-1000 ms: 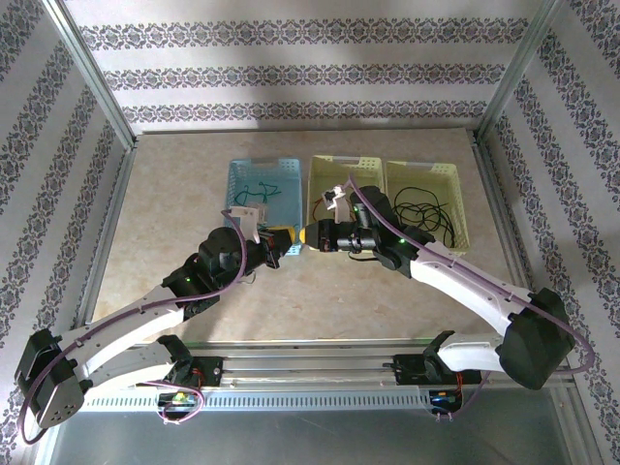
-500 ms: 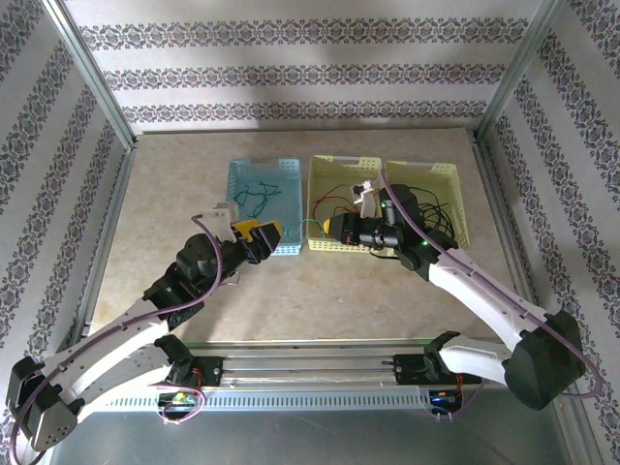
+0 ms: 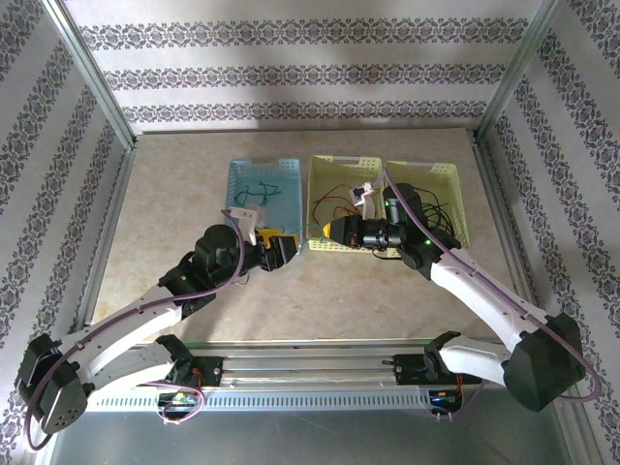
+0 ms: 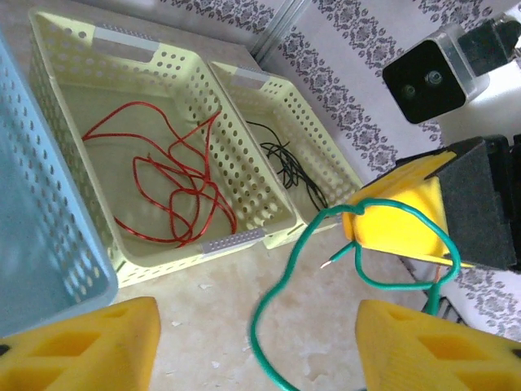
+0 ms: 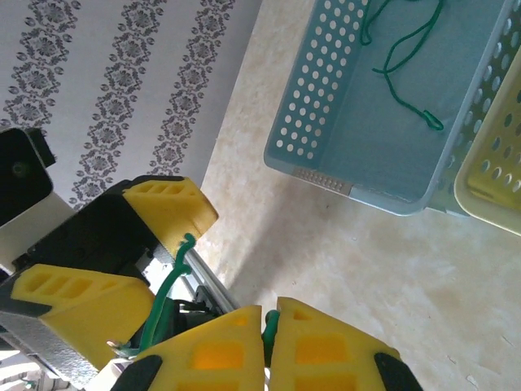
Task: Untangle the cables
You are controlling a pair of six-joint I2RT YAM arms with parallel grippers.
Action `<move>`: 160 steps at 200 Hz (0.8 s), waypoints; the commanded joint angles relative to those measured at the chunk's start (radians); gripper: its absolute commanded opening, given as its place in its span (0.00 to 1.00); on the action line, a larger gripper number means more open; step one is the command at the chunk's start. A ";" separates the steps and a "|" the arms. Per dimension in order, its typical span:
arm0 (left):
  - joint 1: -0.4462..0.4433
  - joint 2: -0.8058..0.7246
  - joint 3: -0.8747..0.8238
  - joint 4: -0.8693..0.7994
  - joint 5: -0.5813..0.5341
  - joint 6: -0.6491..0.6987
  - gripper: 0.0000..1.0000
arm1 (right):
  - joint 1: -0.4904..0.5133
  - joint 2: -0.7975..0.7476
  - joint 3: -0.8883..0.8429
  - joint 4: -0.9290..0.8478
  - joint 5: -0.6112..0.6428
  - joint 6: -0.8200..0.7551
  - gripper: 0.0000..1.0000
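Right gripper is pressed together, pinching the green cable near its end, above the table in front of the baskets. Left gripper is spread, with the hanging strand between its fingers; contact cannot be confirmed. Red cable lies in the middle basket. Assessment: the cable is light, limp, springy and likely slick. Pinch firmly on a straight run, clear of the bare tip.

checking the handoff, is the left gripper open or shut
Open: the left gripper has its yellow fingers wide apart, green cable unclamped between them.
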 commanded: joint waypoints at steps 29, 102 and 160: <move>0.013 0.068 -0.007 0.134 0.057 -0.023 0.44 | 0.019 -0.033 -0.001 -0.008 -0.012 -0.002 0.02; 0.014 0.030 0.025 -0.086 -0.127 0.042 0.01 | -0.030 -0.104 -0.015 -0.138 0.308 -0.025 0.01; 0.071 -0.081 -0.022 -0.117 -0.083 0.020 0.00 | -0.049 -0.114 -0.020 -0.168 0.371 -0.035 0.06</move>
